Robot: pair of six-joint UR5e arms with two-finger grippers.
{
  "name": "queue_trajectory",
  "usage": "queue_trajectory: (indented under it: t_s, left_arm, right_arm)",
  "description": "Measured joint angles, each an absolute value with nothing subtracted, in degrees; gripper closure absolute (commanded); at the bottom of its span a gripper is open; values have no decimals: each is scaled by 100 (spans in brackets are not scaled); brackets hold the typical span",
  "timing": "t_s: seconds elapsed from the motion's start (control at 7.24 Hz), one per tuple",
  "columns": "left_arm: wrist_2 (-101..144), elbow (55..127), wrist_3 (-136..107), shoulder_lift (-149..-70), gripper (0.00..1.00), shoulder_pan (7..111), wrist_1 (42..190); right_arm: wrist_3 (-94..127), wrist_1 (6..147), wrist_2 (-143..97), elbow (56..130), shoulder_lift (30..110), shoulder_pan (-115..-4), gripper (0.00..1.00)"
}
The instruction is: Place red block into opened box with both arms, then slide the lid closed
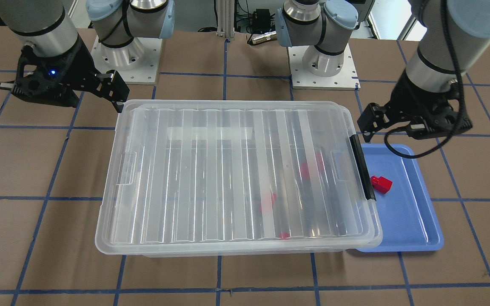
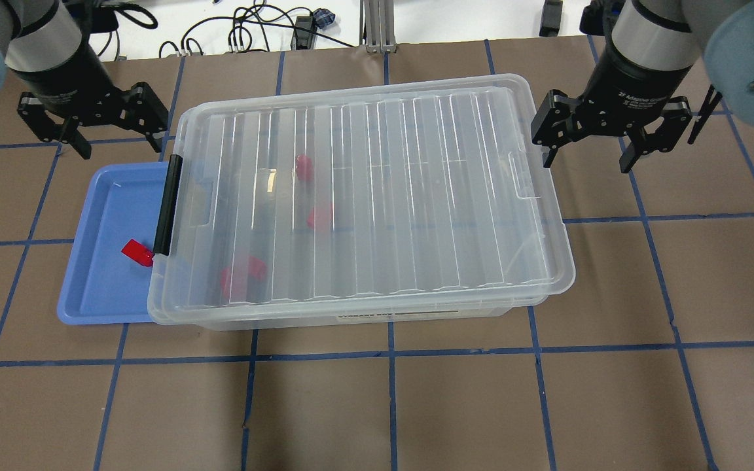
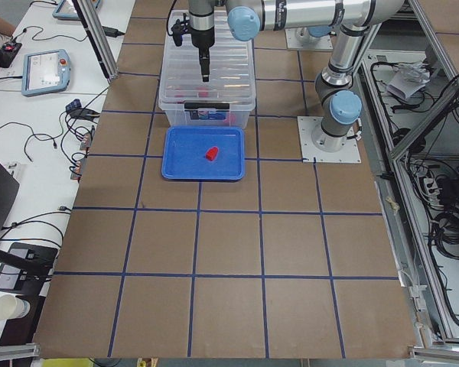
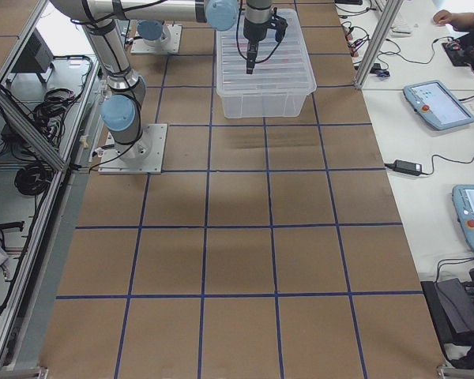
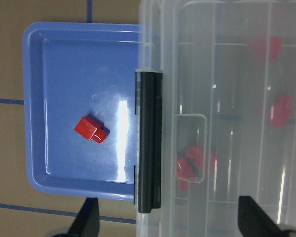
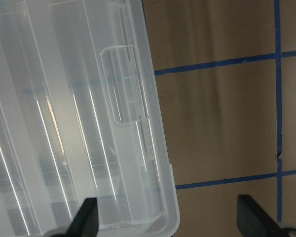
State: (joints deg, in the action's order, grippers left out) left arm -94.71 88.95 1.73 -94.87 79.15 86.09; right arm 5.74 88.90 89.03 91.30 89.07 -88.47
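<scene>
Left gripper [image 2: 115,140], right gripper [image 2: 588,156] — fingers wide, empty — flank the closed lid [image 2: 377,196], likely to slide it; red block [image 2: 137,252] waits in tray [image 2: 99,209].

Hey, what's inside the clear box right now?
Through the ribbed lid, blurry red blocks show inside the box, at least three. The ribs blur them too much for an exact count.

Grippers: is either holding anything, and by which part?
Nothing is held. The left gripper and right gripper both hang open, touching nothing; the red block lies in the blue tray.
</scene>
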Motion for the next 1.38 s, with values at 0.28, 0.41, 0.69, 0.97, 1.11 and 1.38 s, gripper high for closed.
queue_trajectory:
  t_s: [0.28,0.41,0.69,0.97,1.11,1.38]
  left_arm:
    - [-9463,9023,370,-9758,0,7157,8214]
    - [-9461,9236,391,-9997,0,6802,7657]
    - [-9449,9899,280,-10446,3,6336,6516]
    - [-9426,10310,-173,-10715,10,6253,5909]
    - [-9414,10460,-428,-10770,10,6258,5805]
    - [-9396,10819,-974,-10809,10,6323,5455]
  right_arm:
    - [523,9605,8906,9255,8510,-8819,0]
    - [515,9808,8905,9303,8308,-8810,0]
    - [510,10011,8904,9330,7963,-8785,0]
    - [505,10087,8915,9337,7812,-8753,0]
    - [512,10094,8930,9339,7776,-8726,0]
    - [514,10100,8943,9342,7692,-8678,0]
